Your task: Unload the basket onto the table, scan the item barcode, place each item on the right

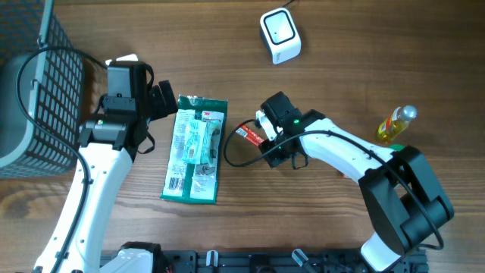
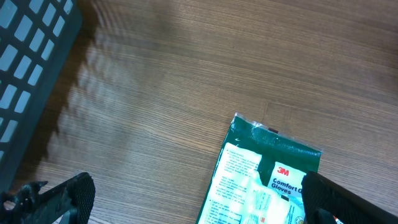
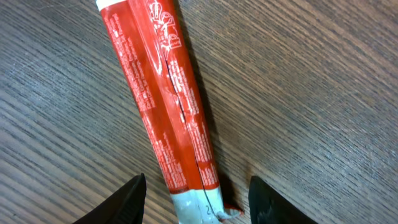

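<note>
Grip: you have the right jaws spread astride the crimped end of the red tube (image 3: 168, 106), touching neither side | tube flat on the table (image 3: 311, 93) near the glove packet (image 1: 195, 148) | left jaws spread wide over its top edge | scanner (image 1: 280, 34) well apart

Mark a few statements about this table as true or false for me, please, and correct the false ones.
1. The red tube lies on the table between the open fingers of the right gripper. True.
2. The glove packet is inside the basket. False: it lies on the table, outside the basket.
3. The white scanner stands apart from both grippers. True.
4. The left gripper is shut on the yellow bottle. False: it is open by the packet; the bottle sits near the right arm.
</note>
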Tool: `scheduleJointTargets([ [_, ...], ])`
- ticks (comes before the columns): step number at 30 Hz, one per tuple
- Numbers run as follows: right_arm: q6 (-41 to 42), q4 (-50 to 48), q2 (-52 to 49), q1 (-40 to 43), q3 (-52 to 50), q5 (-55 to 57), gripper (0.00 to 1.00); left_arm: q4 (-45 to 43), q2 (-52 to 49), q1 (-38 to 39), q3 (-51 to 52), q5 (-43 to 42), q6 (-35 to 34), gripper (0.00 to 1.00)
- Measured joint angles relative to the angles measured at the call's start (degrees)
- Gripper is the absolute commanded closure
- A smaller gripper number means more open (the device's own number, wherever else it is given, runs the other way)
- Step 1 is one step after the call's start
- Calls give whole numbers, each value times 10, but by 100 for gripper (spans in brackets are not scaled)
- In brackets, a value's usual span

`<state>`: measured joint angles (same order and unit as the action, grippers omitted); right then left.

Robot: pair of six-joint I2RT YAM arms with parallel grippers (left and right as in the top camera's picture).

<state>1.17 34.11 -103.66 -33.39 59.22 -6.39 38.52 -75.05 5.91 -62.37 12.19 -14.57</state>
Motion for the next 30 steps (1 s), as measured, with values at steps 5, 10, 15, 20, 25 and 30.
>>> scheduleJointTargets([
  [5,0,0,-2,9,0,-11,36,0,0,0,0,0,0,0],
  [10,-2,0,-2,12,0,-15,36,0,0,0,0,0,0,0],
  [15,2,-7,-2,19,0,-31,45,0,0,0,0,0,0,0],
  [20,24,-16,-2,37,0,-47,49,0,0,0,0,0,0,0],
  [25,29,-16,-2,37,0,-50,51,0,0,0,0,0,0,0],
  [30,33,-25,-1,37,-13,-50,63,0,0,0,0,0,0,0],
])
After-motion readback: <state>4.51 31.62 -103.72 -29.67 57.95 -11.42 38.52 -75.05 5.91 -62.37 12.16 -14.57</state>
